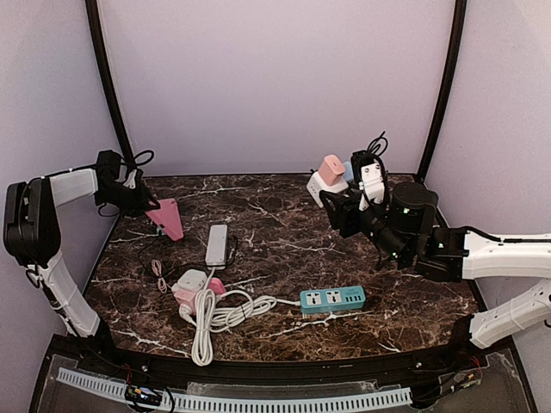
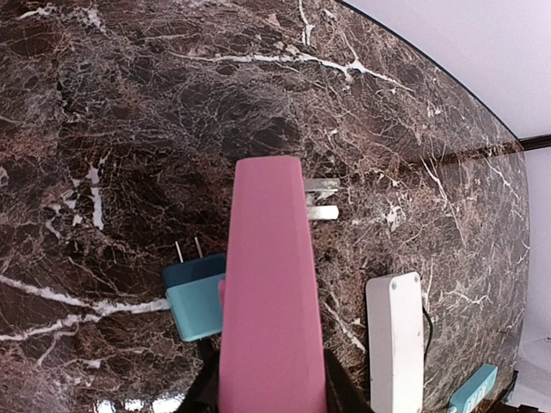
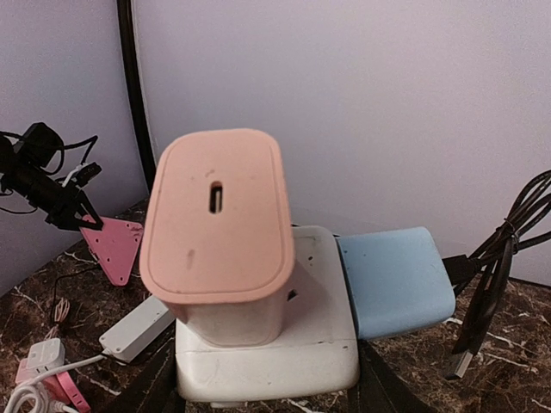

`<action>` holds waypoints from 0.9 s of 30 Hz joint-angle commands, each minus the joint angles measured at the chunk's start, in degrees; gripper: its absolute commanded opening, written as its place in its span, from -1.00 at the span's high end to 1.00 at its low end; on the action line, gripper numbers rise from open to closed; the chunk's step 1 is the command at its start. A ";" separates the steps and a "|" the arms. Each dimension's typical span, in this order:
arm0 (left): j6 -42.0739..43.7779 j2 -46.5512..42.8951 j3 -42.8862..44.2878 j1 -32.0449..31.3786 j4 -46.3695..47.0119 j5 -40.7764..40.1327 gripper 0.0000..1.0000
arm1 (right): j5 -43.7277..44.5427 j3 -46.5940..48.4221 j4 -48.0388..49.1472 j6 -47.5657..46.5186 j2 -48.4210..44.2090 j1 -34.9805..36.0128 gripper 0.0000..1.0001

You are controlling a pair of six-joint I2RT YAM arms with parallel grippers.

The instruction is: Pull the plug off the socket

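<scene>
The right gripper [image 1: 336,196] had its jaws clamped on the two sides of a white square socket block [image 3: 267,353]. Only dark slivers of the fingers [image 3: 155,383] showed at the lower edge of the wrist view, and the block was held well clear of the table. A peach rounded plug [image 3: 219,224] sat in the block's upper face, its prongs hidden inside. A light-blue plug [image 3: 396,280] sat in its right side, with black cables [image 3: 495,258] just beside it.

At the far left, the left gripper [image 1: 146,205] had its jaws closed on a pink wedge-shaped plug [image 2: 271,292] over the dark marble table [image 2: 129,103]. The wedge covered those jaws in the wrist view, and two metal prongs [image 2: 320,198] stuck out free. A teal plug adapter [image 2: 194,301] lay half covered beneath it. A white power strip [image 2: 394,340] and a teal power strip [image 1: 332,298] lay on the table.
</scene>
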 commanded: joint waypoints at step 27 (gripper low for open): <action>4.16 -8.53 -0.58 0.64 -1.03 -17.03 -0.80 | -9.01 -0.81 5.94 -0.62 -1.40 -0.38 1.00</action>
